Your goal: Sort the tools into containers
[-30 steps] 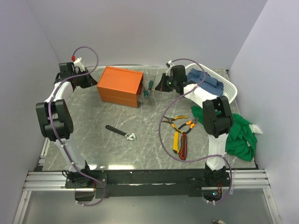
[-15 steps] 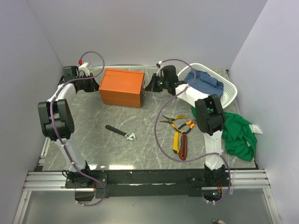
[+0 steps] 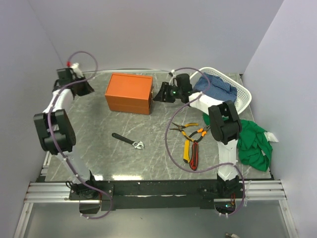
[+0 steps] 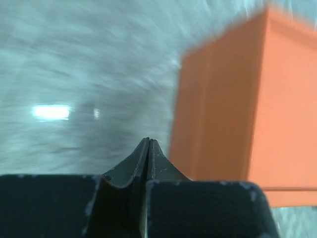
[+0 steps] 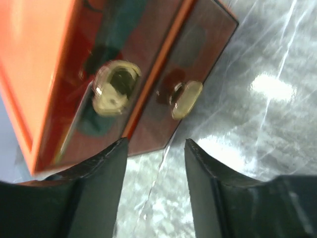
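Observation:
The orange box [image 3: 128,92] stands at the back of the table, both drawers closed. In the right wrist view its glossy drawer fronts [image 5: 148,64] show two pale knobs [image 5: 116,88], and a dark green shape shows dimly through them. My right gripper [image 3: 160,94] [image 5: 154,145] is open just off the box's right end, with nothing between its fingers. My left gripper [image 3: 85,88] [image 4: 148,142] is shut and empty, left of the box [image 4: 247,109]. A black wrench [image 3: 128,141], orange-handled pliers [image 3: 190,130], a yellow knife [image 3: 186,150] and a red-black knife [image 3: 194,155] lie on the table.
A white basket [image 3: 243,97] holding a blue cloth [image 3: 218,87] sits at the back right. A green cloth [image 3: 253,144] is heaped at the right edge. Purple cables loop over both arms. Walls close in the left, back and right sides.
The clear drawer that stuck out of the box's right end went in under my right gripper, which then opened. My left gripper drew away from the box to the left.

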### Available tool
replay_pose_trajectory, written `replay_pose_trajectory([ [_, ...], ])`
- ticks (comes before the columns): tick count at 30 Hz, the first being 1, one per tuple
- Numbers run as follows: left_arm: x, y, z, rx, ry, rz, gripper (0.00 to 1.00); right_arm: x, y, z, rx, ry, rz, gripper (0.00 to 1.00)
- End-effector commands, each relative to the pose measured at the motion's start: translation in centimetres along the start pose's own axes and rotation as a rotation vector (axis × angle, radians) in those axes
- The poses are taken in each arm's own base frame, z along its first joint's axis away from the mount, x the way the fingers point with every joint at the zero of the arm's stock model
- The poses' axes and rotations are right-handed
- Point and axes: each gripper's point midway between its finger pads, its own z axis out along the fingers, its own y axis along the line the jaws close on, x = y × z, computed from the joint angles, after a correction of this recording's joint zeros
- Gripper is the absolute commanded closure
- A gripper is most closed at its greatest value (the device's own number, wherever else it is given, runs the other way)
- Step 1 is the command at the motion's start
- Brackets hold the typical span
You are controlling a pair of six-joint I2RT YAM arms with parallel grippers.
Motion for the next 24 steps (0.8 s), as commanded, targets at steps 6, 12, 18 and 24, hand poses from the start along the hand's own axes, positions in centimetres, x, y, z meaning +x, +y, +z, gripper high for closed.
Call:
replay_pose_trajectory([
  [6,-12.0,-8.9,-8.5,0.213,-0.366,0.153,0.92,-2.5,1.2,-1.7,-0.243,-0.038,0.077,0.38],
  [12,-9.1,-16.4,-6.5,0.386,-0.266,0.180,0.91,-3.0,-0.4,0.4,-0.186,-0.033,0.089,0.39],
  [18,-6.1,-18.7,-4.0,0.416,-0.195,0.180,0.91,-3.2,-2.8,1.7,-0.057,-0.041,0.121,0.40],
  [24,-4.7,-19.5,-3.1,0.417,-0.153,0.171,0.91,-2.3,-3.8,2.7,0.011,-0.025,0.132,0.41],
])
